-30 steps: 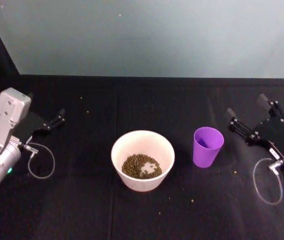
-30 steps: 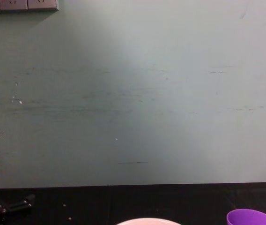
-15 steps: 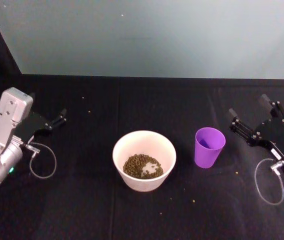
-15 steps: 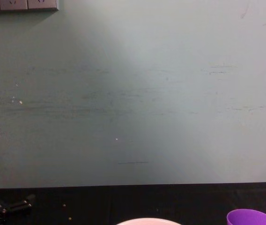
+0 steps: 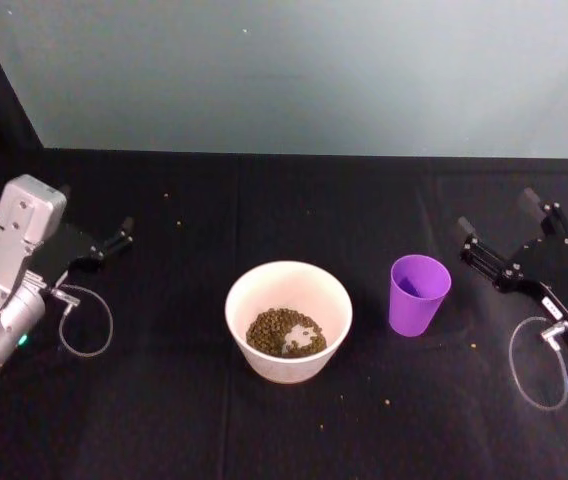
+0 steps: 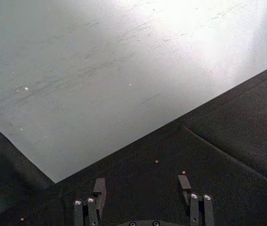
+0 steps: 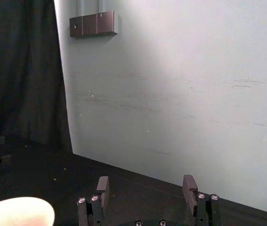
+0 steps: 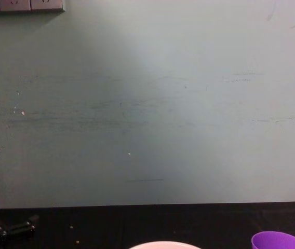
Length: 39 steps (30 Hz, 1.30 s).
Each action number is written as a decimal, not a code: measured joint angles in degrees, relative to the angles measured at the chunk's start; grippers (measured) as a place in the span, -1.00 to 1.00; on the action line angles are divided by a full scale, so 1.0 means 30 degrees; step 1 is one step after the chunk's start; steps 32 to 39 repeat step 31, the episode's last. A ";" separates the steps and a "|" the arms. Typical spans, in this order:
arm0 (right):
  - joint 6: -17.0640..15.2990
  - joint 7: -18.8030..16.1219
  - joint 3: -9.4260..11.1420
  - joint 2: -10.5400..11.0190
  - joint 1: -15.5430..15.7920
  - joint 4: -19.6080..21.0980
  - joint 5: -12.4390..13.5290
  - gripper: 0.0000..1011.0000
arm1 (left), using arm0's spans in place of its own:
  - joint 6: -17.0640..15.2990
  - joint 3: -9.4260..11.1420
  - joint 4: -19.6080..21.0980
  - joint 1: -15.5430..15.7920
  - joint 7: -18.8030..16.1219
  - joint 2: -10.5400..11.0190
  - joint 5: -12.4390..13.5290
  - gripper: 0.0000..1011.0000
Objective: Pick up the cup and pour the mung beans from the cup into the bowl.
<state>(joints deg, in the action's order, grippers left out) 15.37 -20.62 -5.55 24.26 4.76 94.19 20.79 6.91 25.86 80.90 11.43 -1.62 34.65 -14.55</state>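
1. Standing upright on desk (image 5: 164, 420), cup (image 5: 419, 293) sits right of bowl (image 5: 288, 320), apart; mung beans (image 5: 282, 332) already in bowl.
2. R hand (image 5: 494, 236) open beside cup, unmoved vs. 0.5 s ago; pour looks done.
3. L hand (image 5: 122, 232) open, parked far left.

Light is soft and even, dim over the black table (image 5: 164, 400). Bright glare whitens the wall (image 6: 185, 19) in the left wrist view. Distant detail looks soft.
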 joint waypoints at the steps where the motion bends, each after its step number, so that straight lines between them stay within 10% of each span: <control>1: -0.0001 0.0001 0.0000 0.0000 0.0000 -0.0001 0.0000 0.98 | 0.0000 -0.0001 0.0000 0.0001 0.0000 0.0000 -0.0001 0.98; 39: -0.0014 -0.0002 -0.0001 0.0001 0.0001 -0.0002 0.0001 0.98 | -0.0001 0.0000 0.0001 -0.0001 0.0001 0.0000 -0.0001 0.98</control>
